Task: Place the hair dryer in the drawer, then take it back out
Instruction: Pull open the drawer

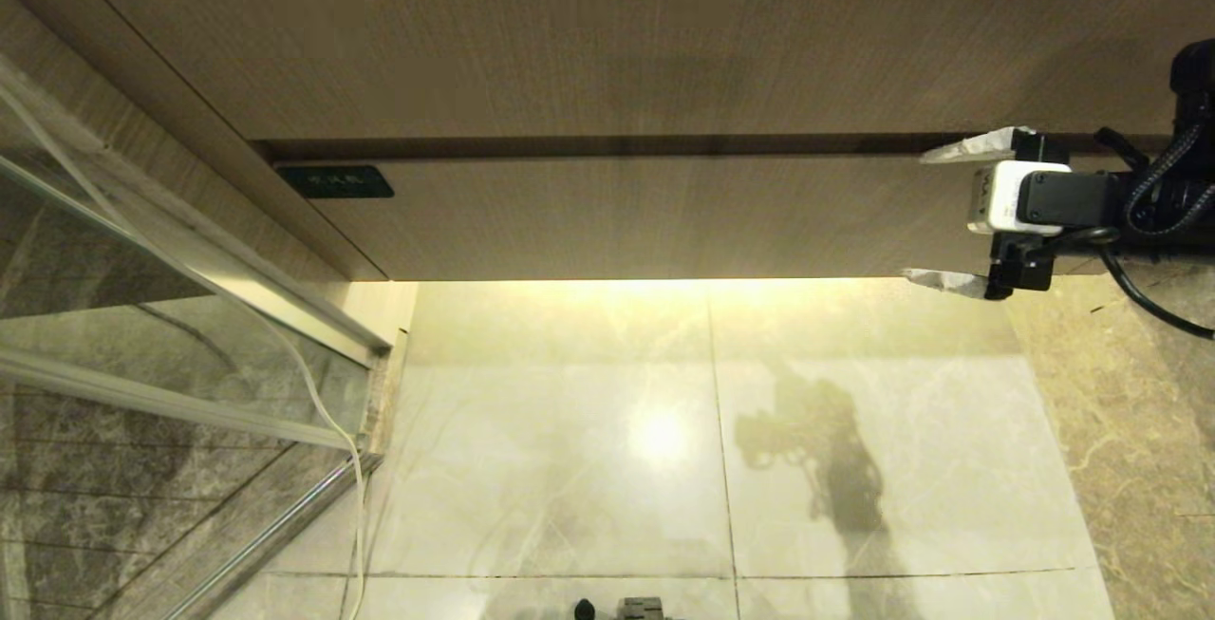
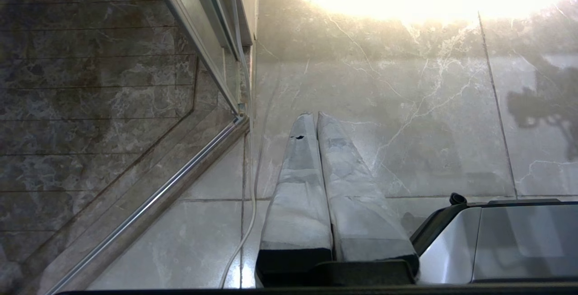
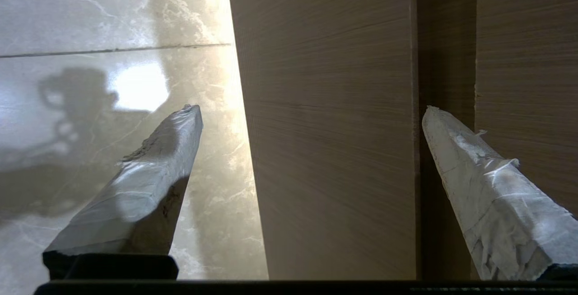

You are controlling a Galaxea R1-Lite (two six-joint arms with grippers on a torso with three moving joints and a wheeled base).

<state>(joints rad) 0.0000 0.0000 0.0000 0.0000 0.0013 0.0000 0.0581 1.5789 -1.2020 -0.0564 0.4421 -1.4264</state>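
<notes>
Facing the shut drawer (image 1: 645, 216), running lengthwise left to right, I have the right gripper (image 1: 935, 216) with jaws wide, empty; left gripper (image 2: 315, 119) jaws closed, empty.

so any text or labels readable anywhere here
Dark plate at the left end of the drawer front: faint marks, too small to read.
White block on the right gripper: a small dark mark, unreadable.
Nothing else carries text.

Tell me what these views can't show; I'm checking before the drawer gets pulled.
- Hair dryer: in no view.
- Drawer interior: hidden behind its closed front, all views.
- Right gripper: its arm cut off by the head view's right edge.
- Left gripper: outside the head view.
</notes>
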